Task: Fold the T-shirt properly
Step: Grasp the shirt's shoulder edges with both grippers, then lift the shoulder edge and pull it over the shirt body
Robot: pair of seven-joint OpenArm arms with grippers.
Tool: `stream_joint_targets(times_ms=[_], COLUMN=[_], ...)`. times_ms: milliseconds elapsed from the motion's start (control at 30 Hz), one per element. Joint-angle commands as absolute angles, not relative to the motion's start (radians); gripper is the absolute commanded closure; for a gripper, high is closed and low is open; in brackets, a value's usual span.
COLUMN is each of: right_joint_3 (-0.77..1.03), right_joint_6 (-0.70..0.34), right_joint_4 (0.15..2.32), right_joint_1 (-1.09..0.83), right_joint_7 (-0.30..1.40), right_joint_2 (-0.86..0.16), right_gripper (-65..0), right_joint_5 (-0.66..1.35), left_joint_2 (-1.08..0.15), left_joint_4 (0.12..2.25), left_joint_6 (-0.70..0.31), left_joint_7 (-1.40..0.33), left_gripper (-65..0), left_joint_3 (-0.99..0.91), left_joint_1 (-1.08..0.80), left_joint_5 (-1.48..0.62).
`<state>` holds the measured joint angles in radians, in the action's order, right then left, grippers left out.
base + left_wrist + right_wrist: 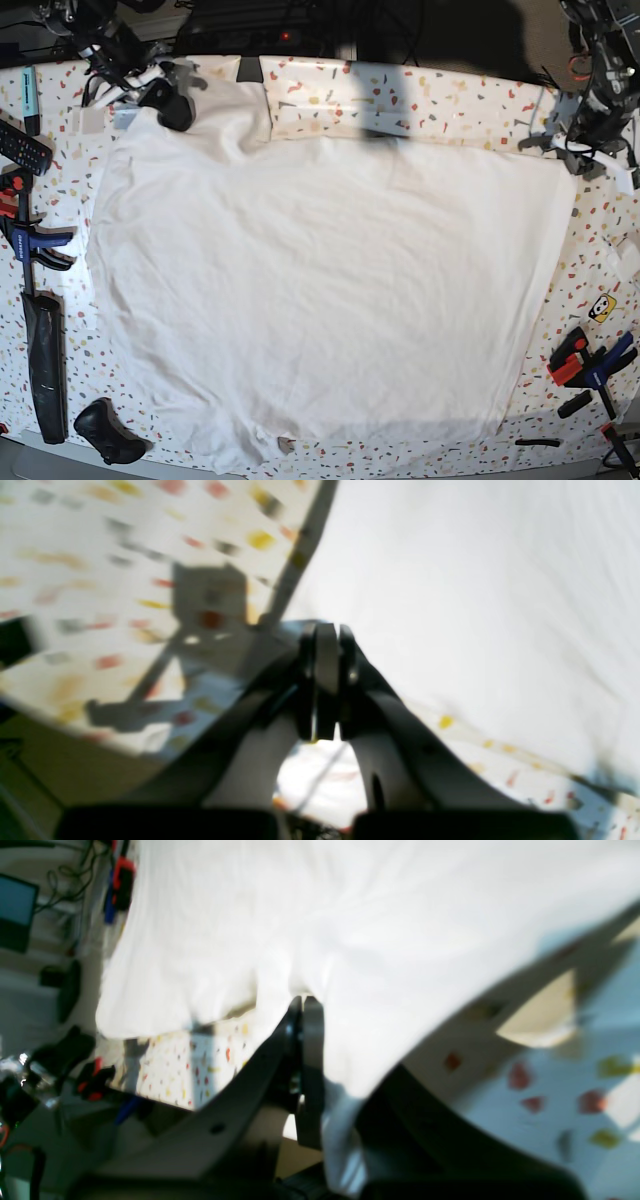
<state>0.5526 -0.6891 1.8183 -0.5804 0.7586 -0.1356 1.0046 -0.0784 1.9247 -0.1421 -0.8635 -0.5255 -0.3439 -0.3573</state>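
Observation:
The white T-shirt (320, 290) lies spread wide over most of the speckled table (450, 105). My right gripper (170, 100) is at the shirt's far left corner. In the right wrist view its jaws (306, 1002) are shut on the T-shirt (350, 940), with cloth draped over one finger and hanging down between them. My left gripper (572, 158) is at the shirt's far right corner. In the left wrist view it (325, 630) is shut at the edge of the T-shirt (475, 605), which stretches away to the right.
Clamps (25, 225) and a long black tool (45, 365) lie along the left edge, with a black lump (108, 430) at the near left corner. More clamps (590, 365) sit at the near right. Cables and gear crowd the far edge.

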Motion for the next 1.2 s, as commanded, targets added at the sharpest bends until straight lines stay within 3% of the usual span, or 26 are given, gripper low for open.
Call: stream_joint_targets(times_ms=[0, 233, 500, 600, 667, 800, 967, 1167], right_joint_3=[0.574, 0.731, 0.791, 0.791, 0.791, 0.791, 0.791, 0.791], right_joint_6=[-0.698, -0.698, -0.698, -0.698, -0.698, -0.698, -0.698, -0.698], right_joint_4=[1.851, 1.878, 1.878, 1.878, 1.878, 1.878, 1.878, 1.877], right_joint_1=[-0.585, -0.585, -0.585, -0.585, -0.585, -0.585, -0.585, -0.585], right_joint_7=[0.756, 0.901, 0.914, 0.914, 0.914, 0.914, 0.921, 0.93], right_joint_2=[-0.144, -0.141, -0.144, -0.144, -0.143, -0.143, -0.144, -0.144], right_gripper=[0.0, 0.0, 0.0, 0.0, 0.0, 0.0, 0.0, 0.0], right_joint_5=[1.032, 1.187, 1.208, 1.208, 1.208, 1.208, 1.208, 1.208], left_joint_2=[-0.086, -0.087, -0.086, -0.085, -0.077, -0.047, -0.008, -0.001], left_joint_4=[1.95, 1.958, 1.958, 1.958, 1.958, 1.959, 1.959, 1.959], left_joint_6=[-0.147, -0.147, -0.151, -0.159, -0.159, -0.159, -0.191, -0.202], left_joint_7=[-0.849, -0.844, -0.722, -0.748, -0.746, -0.763, -0.927, -0.931], left_gripper=[0.0, 0.0, -0.6, -17.8, -20.7, -20.7, -20.7, -20.7], left_joint_3=[-0.542, -0.59, -0.588, -0.588, -0.588, -0.588, -0.588, -0.588], left_joint_1=[-0.36, -0.416, -0.411, -0.416, -0.416, -0.414, -0.413, -0.413], left_joint_5=[-0.359, -0.402, -0.472, -0.474, -0.478, -0.472, -0.48, -0.533])
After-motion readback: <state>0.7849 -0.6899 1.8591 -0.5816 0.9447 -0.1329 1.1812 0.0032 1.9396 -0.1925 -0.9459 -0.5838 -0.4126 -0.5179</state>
